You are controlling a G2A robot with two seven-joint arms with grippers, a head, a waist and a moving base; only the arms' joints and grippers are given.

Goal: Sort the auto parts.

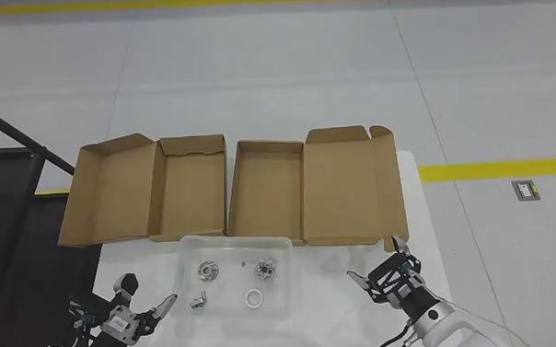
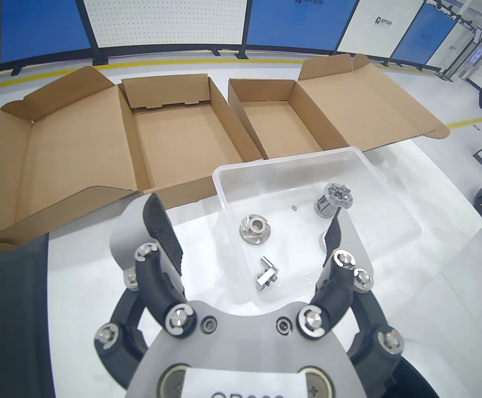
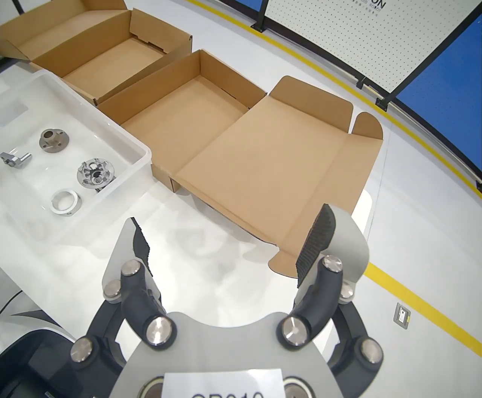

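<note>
Your left gripper (image 2: 244, 209) is raised beside the near left corner of the clear plastic tray (image 2: 286, 156), jaws spread wide and holding nothing. The small silver angled bracket (image 2: 266, 274) is the part closest ahead of them. Farther ahead in the tray are the round flanged metal hub (image 2: 256, 229), the grey ribbed wheel-shaped part (image 2: 333, 198) and the plain silver ring (image 3: 66, 201). Your right gripper (image 3: 229, 215), jaws also released and empty, hovers over the white table (image 1: 337, 291) with the tray to its left. The flat lid of the right-hand open brown cardboard box (image 1: 265, 188) lies just ahead of it. The left-hand open brown cardboard box (image 1: 186, 190) lies beyond the left jaws. Past the table you have pale grey floor with a yellow line (image 1: 494, 170), then a white pegboard panel (image 2: 165, 22) between blue ones.
</note>
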